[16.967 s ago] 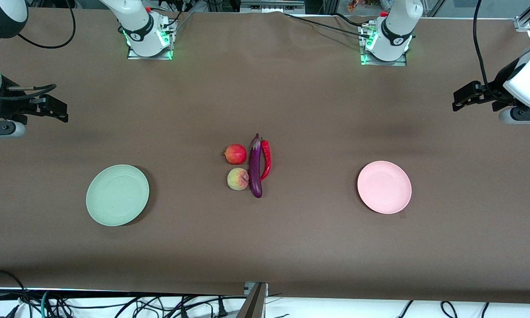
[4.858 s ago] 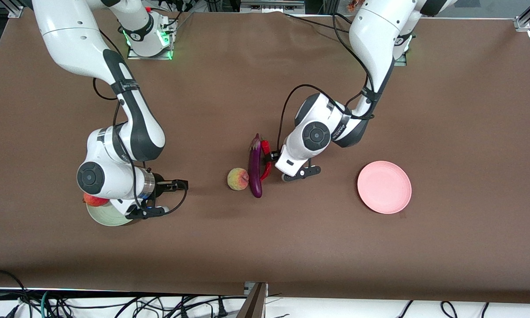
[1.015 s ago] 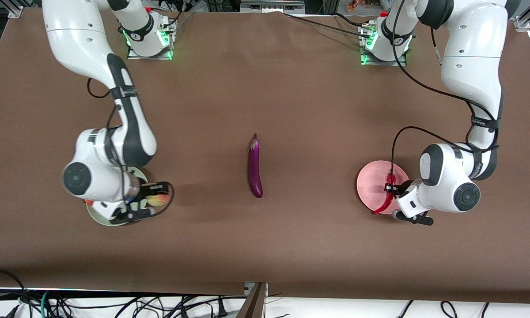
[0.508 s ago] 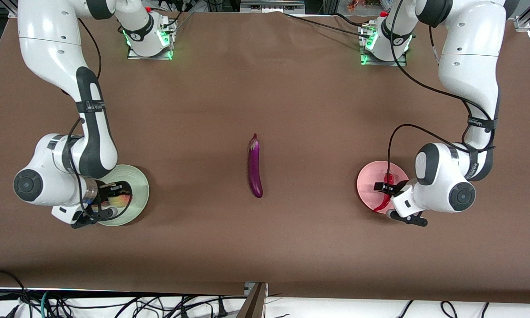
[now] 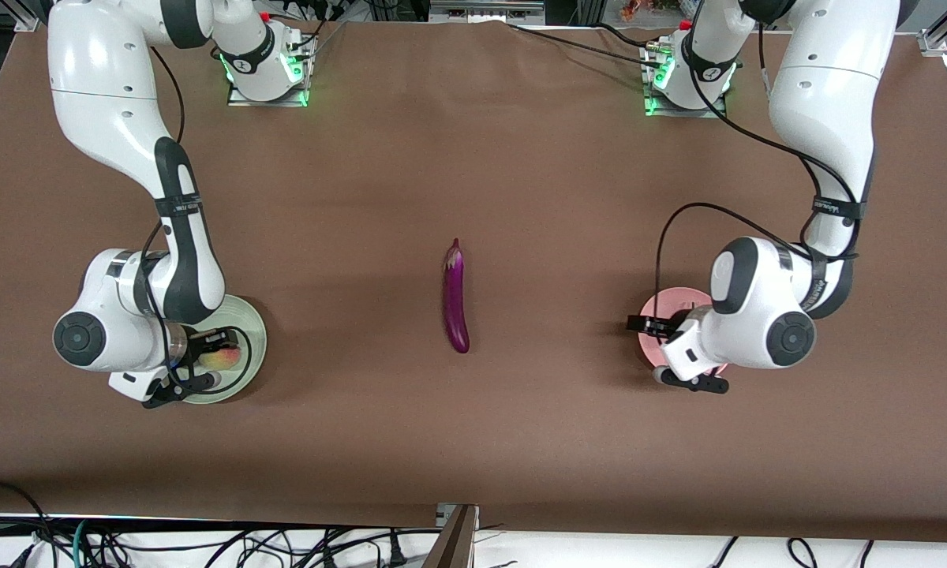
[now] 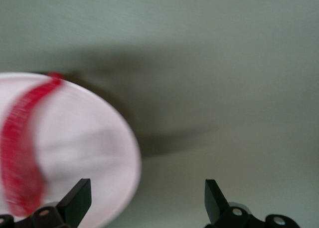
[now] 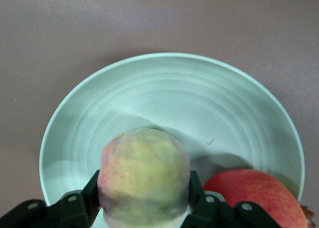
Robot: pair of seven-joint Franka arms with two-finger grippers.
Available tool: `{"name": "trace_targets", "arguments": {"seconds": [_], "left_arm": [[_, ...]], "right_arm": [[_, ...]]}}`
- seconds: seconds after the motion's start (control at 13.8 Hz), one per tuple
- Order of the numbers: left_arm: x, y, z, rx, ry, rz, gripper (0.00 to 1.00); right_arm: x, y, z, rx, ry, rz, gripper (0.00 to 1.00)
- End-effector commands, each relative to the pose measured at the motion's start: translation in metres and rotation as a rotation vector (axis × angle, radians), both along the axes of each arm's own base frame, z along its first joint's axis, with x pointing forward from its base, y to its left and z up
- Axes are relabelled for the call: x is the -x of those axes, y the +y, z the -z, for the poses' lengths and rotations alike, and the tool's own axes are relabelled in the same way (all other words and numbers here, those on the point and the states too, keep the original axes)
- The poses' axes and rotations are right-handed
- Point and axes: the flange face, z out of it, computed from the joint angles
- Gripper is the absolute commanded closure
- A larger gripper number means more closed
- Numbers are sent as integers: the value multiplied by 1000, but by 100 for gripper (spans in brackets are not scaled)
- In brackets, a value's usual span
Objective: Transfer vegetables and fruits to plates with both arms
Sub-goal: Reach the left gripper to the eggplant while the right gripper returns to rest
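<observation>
My right gripper (image 5: 205, 361) is shut on the yellowish-pink peach (image 7: 144, 175) and holds it low over the pale green plate (image 7: 164, 93). The peach also shows in the front view (image 5: 222, 359). The red pomegranate (image 7: 254, 195) lies on that plate beside the peach; the arm hides it in the front view. The red chili pepper (image 6: 22, 148) lies on the pink plate (image 6: 89, 138). My left gripper (image 6: 144, 208) is open and empty, over that plate's edge (image 5: 671, 302) toward the table's middle. The purple eggplant (image 5: 455, 300) lies alone at mid-table.
The brown table cloth (image 5: 473, 434) stretches between the two plates. The green plate (image 5: 256, 347) is at the right arm's end, the pink plate at the left arm's end. Cables hang below the table's near edge.
My left gripper has let go of the chili on the pink plate, opened and shifted toward mid-table. My right gripper stays over the green plate with the peach.
</observation>
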Motion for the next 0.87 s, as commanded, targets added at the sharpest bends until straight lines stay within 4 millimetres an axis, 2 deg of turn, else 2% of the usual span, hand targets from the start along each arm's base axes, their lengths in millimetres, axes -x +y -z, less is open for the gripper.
{"name": "trace_targets", "arguments": {"seconds": [0.0, 0.15, 0.36, 0.44, 0.51, 0.58, 0.65, 0.73, 0.8], "left_arm": [[17, -51, -19, 1, 58, -108, 0], [35, -99, -28, -9, 123, -230, 0], [64, -180, -35, -13, 120, -311, 0], [78, -215, -39, 1, 90, -315, 0], [93, -250, -38, 7, 60, -359, 0], [106, -277, -30, 5, 51, -423, 0], [115, -295, -17, 9, 41, -462, 0], [115, -301, -7, 21, 29, -481, 0], [112, -302, 1, 41, 14, -493, 0]], "right_arm": [[-2, -5, -9, -1, -14, 6, 6], [-4, -2, -18, -9, -19, 3, 4], [3, -1, -69, -35, 20, 10, 3], [4, 0, -91, -39, 37, 9, 4], [4, 1, -103, -36, 55, 15, 4], [8, 3, -120, -36, 70, 32, 4], [15, 4, -148, -38, 75, 59, 4], [24, 5, -180, -10, 69, 83, 4], [33, 7, -201, 29, 71, 101, 3]]}}
